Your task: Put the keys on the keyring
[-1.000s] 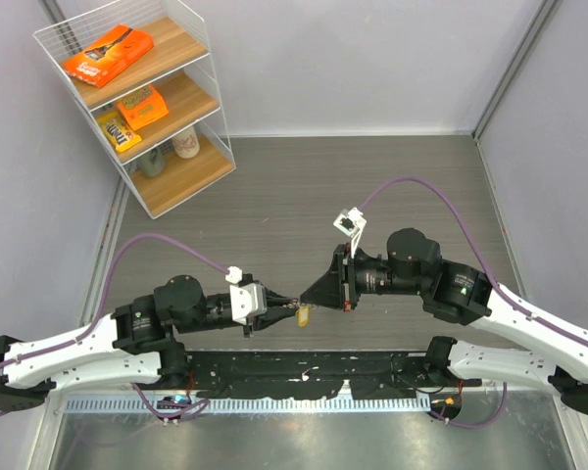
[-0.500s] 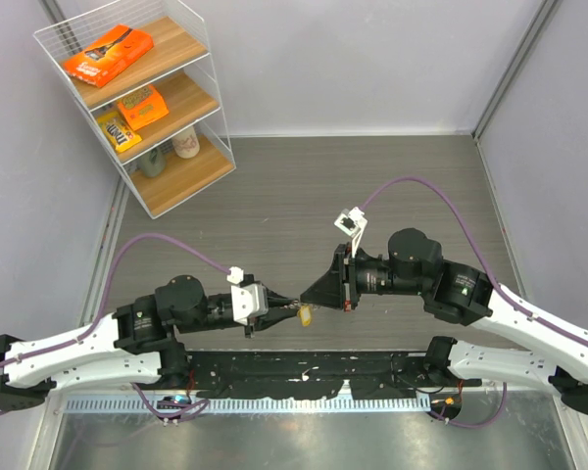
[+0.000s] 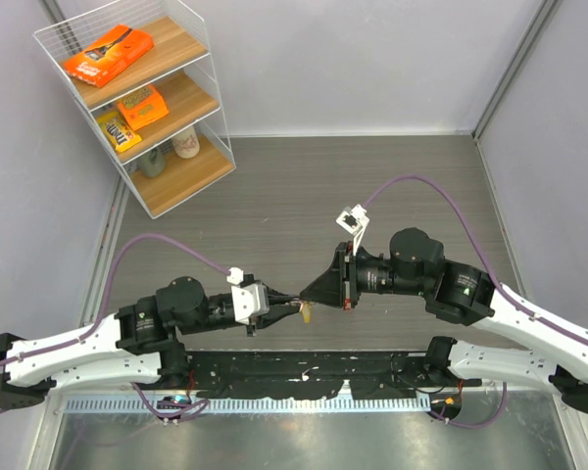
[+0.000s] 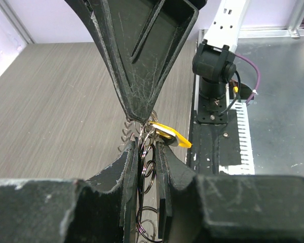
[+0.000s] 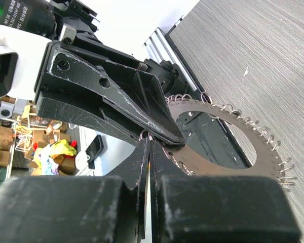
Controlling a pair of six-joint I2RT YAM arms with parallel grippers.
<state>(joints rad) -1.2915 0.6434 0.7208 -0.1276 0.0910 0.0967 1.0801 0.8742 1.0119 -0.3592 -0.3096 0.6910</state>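
Note:
My two grippers meet tip to tip above the table's near edge. My left gripper [image 3: 288, 303] is shut on thin wire rings of the keyring [image 4: 146, 167], which run up between its jaws. The keyring also shows in the right wrist view [image 5: 228, 152] as a flat grey loop edged with small wire rings, beside both tips. My right gripper [image 3: 308, 293] is shut, and its fingers [image 4: 142, 76] come down onto the left tips. The brass-yellow key [image 4: 168, 134] sticks out sideways from that meeting point and seems pinched by its end; it also shows in the top view [image 3: 305, 312]. The silvery key is hidden.
A wire shelf rack [image 3: 142, 98] with snack packs and bottles stands at the back left. The black arm mounting rail [image 3: 304, 372] runs along the near edge, just below the grippers. The right arm's base [image 4: 215, 86] stands close by in the left wrist view.
The left gripper has edged slightly to the right, towards the right gripper, and the yellow key shifted a little with it. Both grippers stay shut.

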